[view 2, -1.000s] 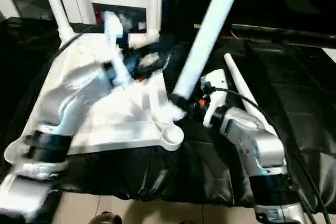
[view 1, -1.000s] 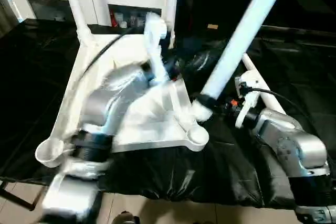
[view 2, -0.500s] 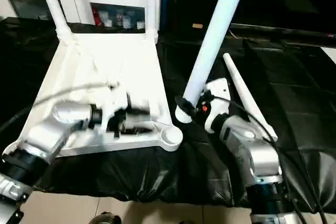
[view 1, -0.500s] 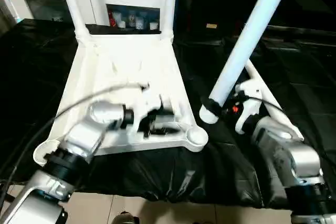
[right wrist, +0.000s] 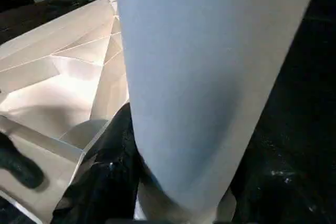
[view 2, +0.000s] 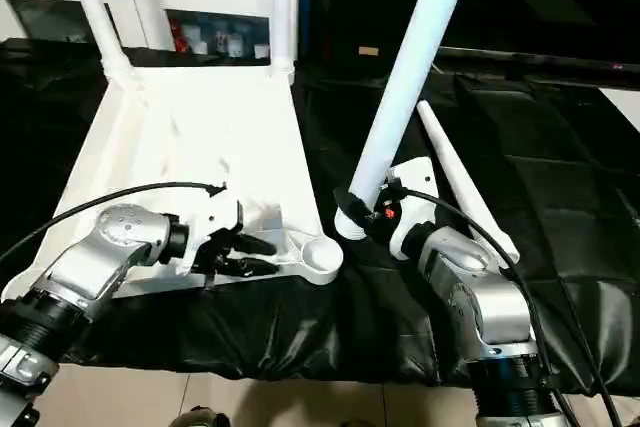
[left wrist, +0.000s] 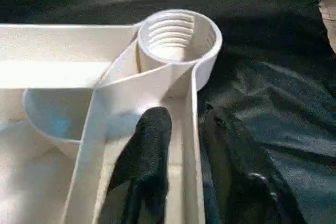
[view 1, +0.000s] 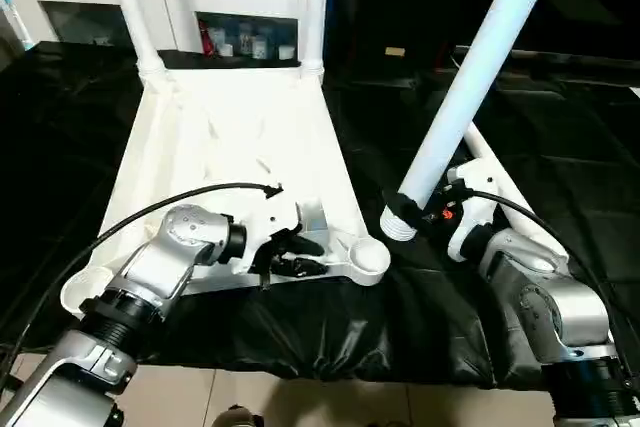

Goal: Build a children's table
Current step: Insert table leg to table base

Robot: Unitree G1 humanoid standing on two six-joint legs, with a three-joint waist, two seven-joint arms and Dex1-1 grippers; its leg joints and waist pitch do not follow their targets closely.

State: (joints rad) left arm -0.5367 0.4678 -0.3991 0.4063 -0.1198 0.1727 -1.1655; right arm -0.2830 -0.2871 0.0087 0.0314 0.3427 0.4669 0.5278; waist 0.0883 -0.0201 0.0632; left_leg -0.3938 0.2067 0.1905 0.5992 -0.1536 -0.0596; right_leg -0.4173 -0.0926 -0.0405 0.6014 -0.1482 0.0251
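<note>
Leaning leg [view 1: 470, 87] in right tool [view 1: 412, 215]

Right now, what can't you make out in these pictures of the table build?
- Held leg: its upper end is cut off by the top edge of the eye views.
- Two legs already standing in the tabletop: their upper ends are cut off too.
- Right gripper: its fingers are largely hidden behind the leg.
- Cabinet shelf items: too small to identify.

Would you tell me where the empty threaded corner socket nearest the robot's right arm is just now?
In the left eye view, the socket sits at the table top's near right corner, between the left gripper and the leg held by the right gripper.
</note>
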